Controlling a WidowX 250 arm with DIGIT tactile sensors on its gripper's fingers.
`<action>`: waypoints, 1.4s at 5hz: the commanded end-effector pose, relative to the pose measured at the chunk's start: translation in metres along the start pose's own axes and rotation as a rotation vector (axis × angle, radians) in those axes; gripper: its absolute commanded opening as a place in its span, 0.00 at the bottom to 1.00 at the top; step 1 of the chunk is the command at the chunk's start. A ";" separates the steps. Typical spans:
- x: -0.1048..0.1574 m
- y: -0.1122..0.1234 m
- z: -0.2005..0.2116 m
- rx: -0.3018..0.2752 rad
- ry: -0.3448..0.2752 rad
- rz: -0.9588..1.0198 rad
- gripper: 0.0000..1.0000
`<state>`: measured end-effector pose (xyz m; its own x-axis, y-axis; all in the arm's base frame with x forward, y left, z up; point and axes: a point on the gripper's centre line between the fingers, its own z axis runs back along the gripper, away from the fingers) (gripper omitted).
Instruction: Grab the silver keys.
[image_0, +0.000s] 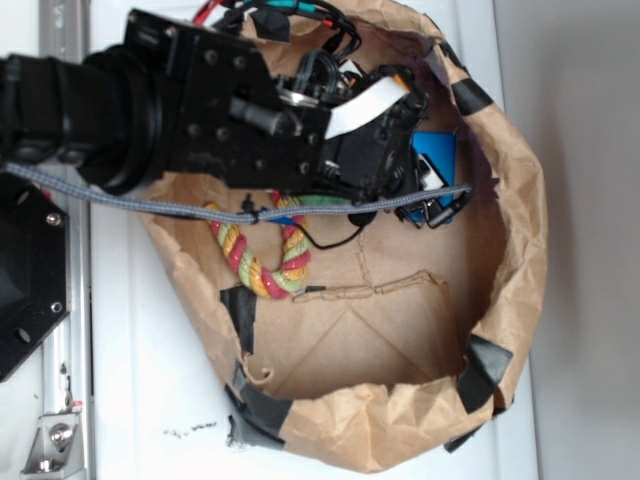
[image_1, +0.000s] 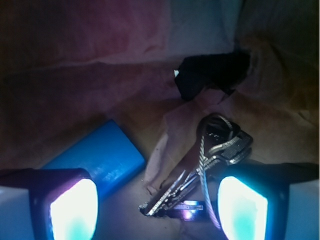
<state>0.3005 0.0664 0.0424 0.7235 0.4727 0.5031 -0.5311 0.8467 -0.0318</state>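
The silver keys lie on the brown paper floor of the bag, blades pointing down-left, heads and ring up-right. My gripper is open just above them, its two glowing pads to either side, the key blades in the gap nearer the right pad. A blue rectangular block lies to the left, partly under the left pad. In the exterior view the gripper is low inside the paper bag at its far right wall, over the blue block; the keys are hidden there.
A coloured rope toy lies on the bag floor left of the gripper. A grey braided cable crosses the bag. Black tape patches sit on the crumpled bag walls. A dark patch marks the wall beyond the keys.
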 end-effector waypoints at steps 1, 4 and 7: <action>0.012 0.010 0.016 -0.021 -0.036 -0.004 1.00; 0.006 0.012 -0.007 -0.036 -0.081 -0.111 1.00; 0.007 0.010 -0.005 -0.041 -0.060 -0.086 0.00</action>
<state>0.2999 0.0772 0.0314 0.7368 0.4026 0.5433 -0.4609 0.8869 -0.0322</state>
